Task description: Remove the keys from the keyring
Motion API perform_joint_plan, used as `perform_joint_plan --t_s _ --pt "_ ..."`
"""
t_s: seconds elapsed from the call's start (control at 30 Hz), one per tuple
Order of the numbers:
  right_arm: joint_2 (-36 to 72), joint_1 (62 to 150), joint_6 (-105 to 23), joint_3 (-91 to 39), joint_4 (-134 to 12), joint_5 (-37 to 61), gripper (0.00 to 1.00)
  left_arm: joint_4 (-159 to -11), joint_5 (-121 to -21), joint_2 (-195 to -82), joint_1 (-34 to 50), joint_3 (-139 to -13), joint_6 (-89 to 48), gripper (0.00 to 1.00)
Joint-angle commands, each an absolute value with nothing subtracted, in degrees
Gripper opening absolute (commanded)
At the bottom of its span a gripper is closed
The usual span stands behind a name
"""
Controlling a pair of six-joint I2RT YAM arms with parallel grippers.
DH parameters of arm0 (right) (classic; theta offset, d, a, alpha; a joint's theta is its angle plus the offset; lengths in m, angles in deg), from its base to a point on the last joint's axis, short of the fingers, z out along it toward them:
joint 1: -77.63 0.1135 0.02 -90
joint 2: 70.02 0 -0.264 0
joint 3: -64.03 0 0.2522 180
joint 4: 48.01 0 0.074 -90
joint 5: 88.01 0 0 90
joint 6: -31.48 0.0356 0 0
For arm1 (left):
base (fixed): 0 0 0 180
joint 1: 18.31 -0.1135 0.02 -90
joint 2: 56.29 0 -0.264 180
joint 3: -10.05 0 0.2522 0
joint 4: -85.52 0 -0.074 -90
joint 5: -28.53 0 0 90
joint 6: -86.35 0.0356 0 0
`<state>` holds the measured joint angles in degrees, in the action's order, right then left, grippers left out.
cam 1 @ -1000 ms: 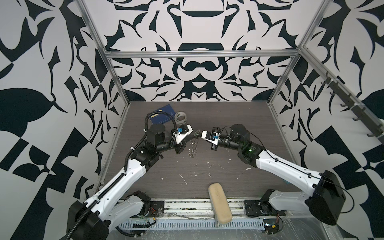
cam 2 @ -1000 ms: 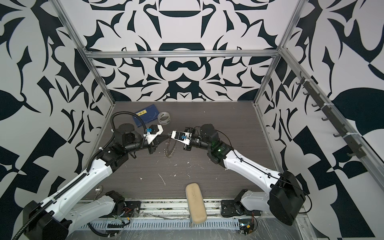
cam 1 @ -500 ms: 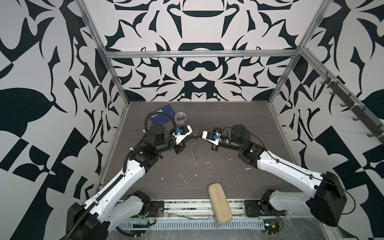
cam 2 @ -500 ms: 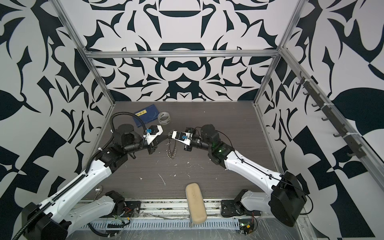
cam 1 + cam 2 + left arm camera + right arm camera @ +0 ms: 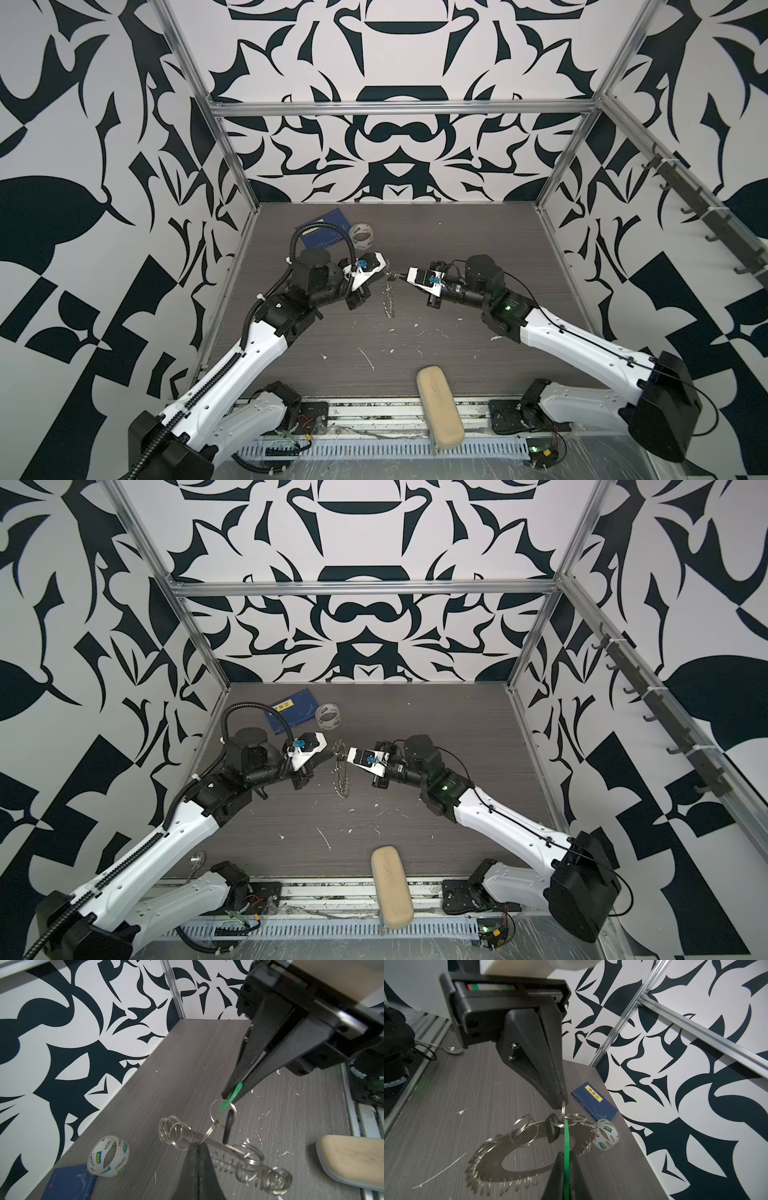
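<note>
- Right pincer [image 5: 229,1096] grasps the green key [image 5: 234,1092] at its tips
- Just beyond those tips the key is threaded on a wire loop [image 5: 210,1110], so by my reading nothing is off yet
- Facing it, the left pincer [image 5: 563,1103] is clenched on the keyring [image 5: 529,1157], holding it aloft; working the key free remains

Bright, even, diffuse light fills both top views, which are sharp throughout; the grey table [image 5: 457,232] carries only faint, soft shadows beneath the arms. The wide lens stretches the walls toward the edges. In its wrist view the left gripper [image 5: 197,1145] blurs close to the lens; the keyring [image 5: 488,1157] glints dully.
</note>
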<state>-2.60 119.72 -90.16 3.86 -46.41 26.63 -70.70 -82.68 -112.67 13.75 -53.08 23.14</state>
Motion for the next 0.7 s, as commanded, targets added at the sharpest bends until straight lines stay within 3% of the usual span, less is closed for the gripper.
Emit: perform_joint_plan --t_s 0.0,0.1,0.17,0.47,0.53,0.67 --pt "-4.1 119.8 -89.7 2.4 -45.1 26.6 0.16 -69.1 -82.4 -112.5 14.0 -55.3 24.6 0.00" --pt "-3.7 119.8 -89.7 1.7 -46.0 26.9 0.18 -69.1 -83.0 -112.5 14.0 -55.2 24.6 0.00" --pt "-3.7 119.8 -90.2 1.8 -46.2 27.1 0.00 -69.2 -83.1 -112.6 13.9 -54.9 24.5 0.00" --pt "-1.4 118.9 -88.9 3.7 -47.1 24.6 0.00 -64.8 -76.4 -114.7 13.8 -52.0 16.5 0.00" --pt "0.3 118.9 -87.0 4.0 -48.4 22.9 0.01 -65.1 -74.1 -114.6 13.8 -49.4 11.8 0.20" --pt "4.5 118.9 -83.0 3.8 -50.2 21.5 0.23 -65.6 -68.5 -112.9 13.2 -44.4 2.0 0.46"
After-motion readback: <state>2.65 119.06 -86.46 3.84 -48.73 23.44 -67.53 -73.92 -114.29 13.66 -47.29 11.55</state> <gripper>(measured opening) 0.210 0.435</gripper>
